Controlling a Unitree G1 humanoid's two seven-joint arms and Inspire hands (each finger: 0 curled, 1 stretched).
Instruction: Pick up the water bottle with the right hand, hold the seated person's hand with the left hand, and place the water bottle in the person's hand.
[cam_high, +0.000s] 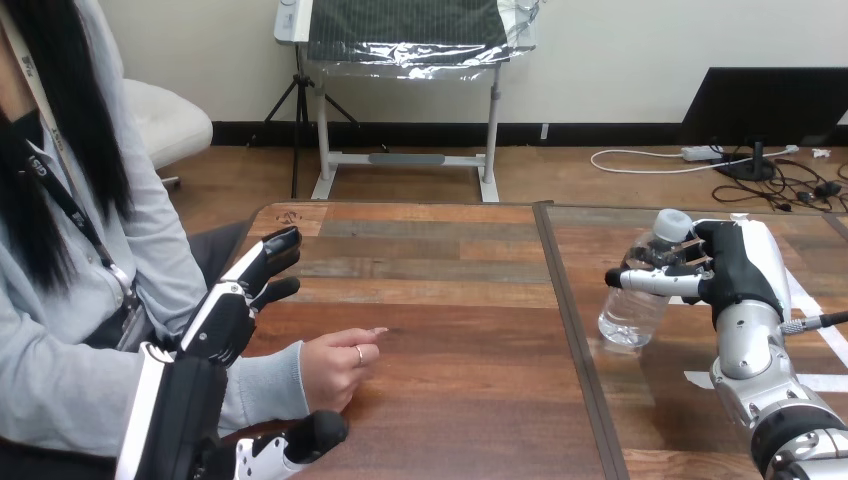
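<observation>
A clear plastic water bottle (640, 290) with a grey cap stands at the right of the table. My right hand (738, 265) is shut on it, fingers and thumb curled round its upper body. The person's hand (338, 366) rests on the table at the left, loosely closed with a finger pointing right. My left hand (235, 300) hangs open just left of and above the person's wrist, its fingers straight and pointing away from me. Its thumb (300, 440) lies below the person's forearm. I cannot tell whether the hand touches the person.
The wooden table (450, 300) has a seam running front to back between the person's hand and the bottle. White tape strips (815, 320) lie on the table at the far right. The person sits close at the left edge.
</observation>
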